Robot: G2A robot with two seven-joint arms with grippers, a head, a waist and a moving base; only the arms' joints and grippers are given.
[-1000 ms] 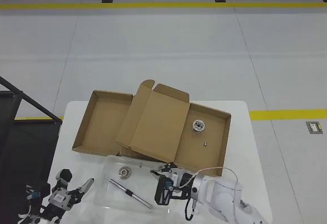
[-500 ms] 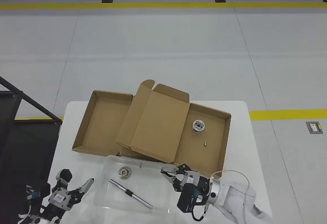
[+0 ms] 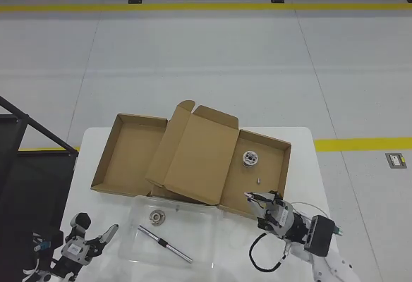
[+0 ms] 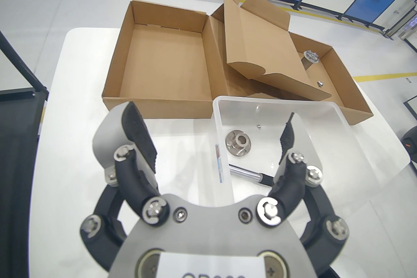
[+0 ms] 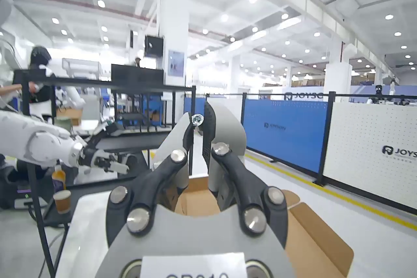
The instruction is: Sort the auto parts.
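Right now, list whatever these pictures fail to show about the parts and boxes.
Floor under the cardboard flap: hidden by it, top and left wrist views.
The small part in the right tool: too small to identify, right wrist view.
The tiny piece in the cardboard box: too small to name, top view.
The rod: one end behind a finger of the left tool, left wrist view.
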